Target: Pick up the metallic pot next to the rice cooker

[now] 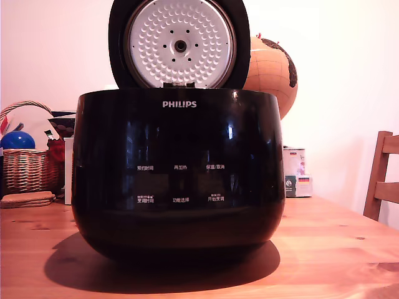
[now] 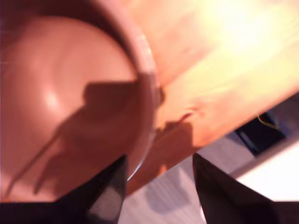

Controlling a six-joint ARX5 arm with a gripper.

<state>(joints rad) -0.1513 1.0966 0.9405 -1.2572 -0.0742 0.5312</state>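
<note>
Straddling the rim of the pot (image 2: 70, 93), the gripper (image 2: 159, 159) hangs spread, one jaw over the bowl and one outside above the table (image 2: 224, 70), apparently so that closing would pinch the wall; the exterior view shows only the cooker (image 1: 177, 180), no pot.

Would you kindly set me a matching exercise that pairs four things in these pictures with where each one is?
Things:
1. glossy black rounded rice cooker
2. tan round globe
3. woven wicker basket
4. round metallic pot

Places:
A. at the exterior view's left edge
B. close by the gripper in the wrist view
C. in the middle of the exterior view, lid raised
D. behind the cooker, towards the exterior view's right

Pairs: 1-C, 2-D, 3-A, 4-B
</note>
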